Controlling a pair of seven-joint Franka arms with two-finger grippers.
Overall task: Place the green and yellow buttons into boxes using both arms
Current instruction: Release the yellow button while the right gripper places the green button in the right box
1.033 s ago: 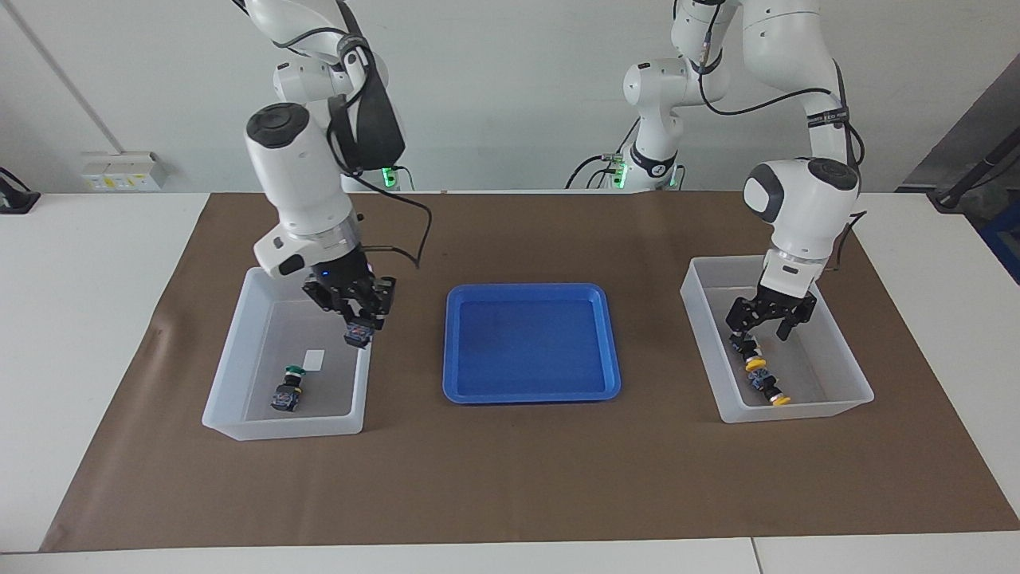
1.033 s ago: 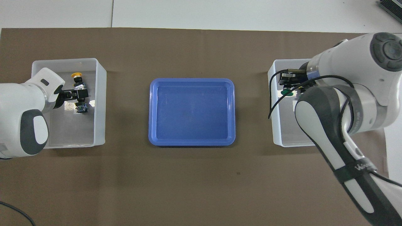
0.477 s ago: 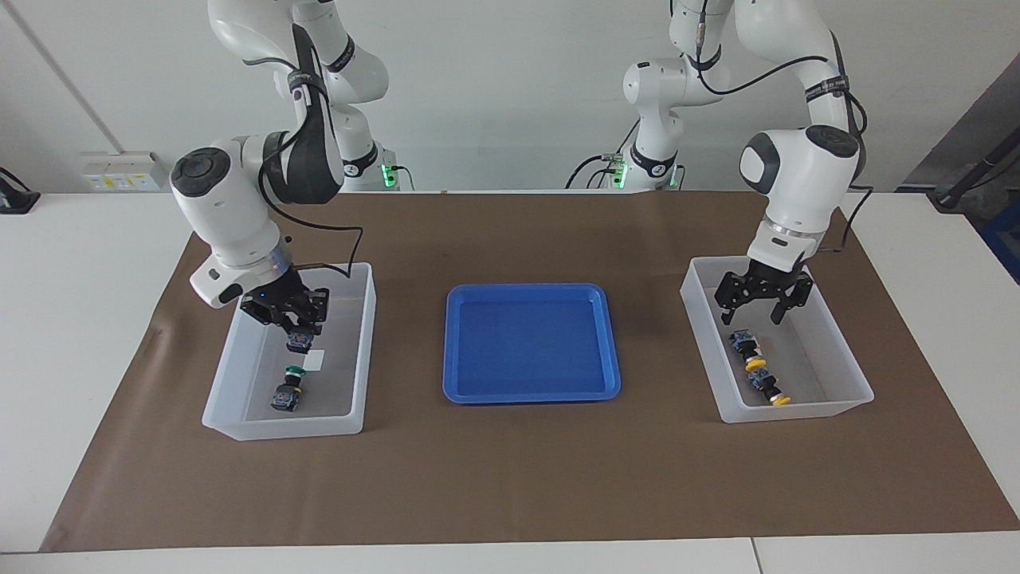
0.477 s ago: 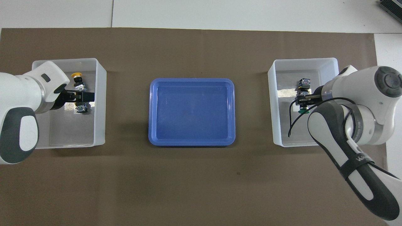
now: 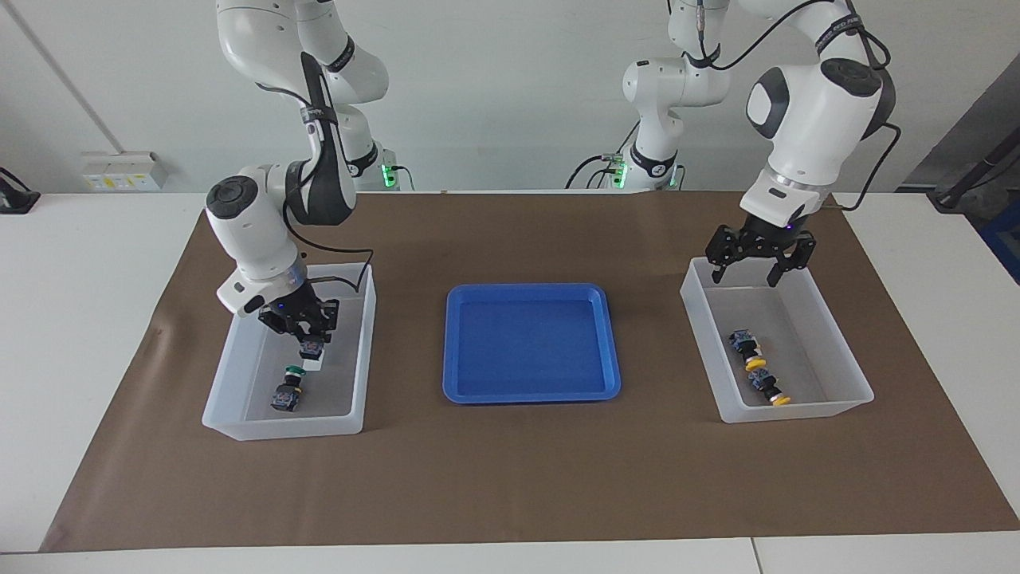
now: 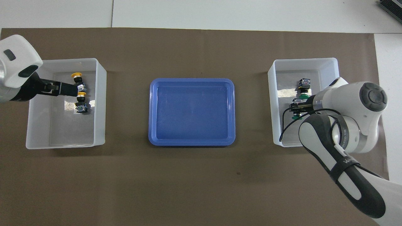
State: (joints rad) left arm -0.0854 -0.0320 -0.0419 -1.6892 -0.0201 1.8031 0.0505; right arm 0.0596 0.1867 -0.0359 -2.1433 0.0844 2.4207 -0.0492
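Two yellow buttons (image 5: 747, 345) (image 5: 769, 387) lie in the box (image 5: 797, 411) toward the left arm's end; they also show in the overhead view (image 6: 77, 80) (image 6: 81, 103). My left gripper (image 5: 755, 257) is open and empty, raised high over that box. One green button (image 5: 288, 391) lies in the other box (image 5: 279, 427). My right gripper (image 5: 307, 328) is low inside this box, shut on a second green button (image 5: 311, 345), just nearer the robots than the lying one. In the overhead view the held button's green cap (image 6: 295, 117) shows under the right gripper (image 6: 296, 107).
A shallow blue tray (image 5: 531, 288) sits between the two boxes on the brown mat (image 5: 510, 478). A small white label (image 5: 315, 363) lies on the floor of the green buttons' box.
My left gripper, open, rose out of its box and shifted a little toward the tray. My right gripper carried the green button from the box's tray-side wall down into the box.
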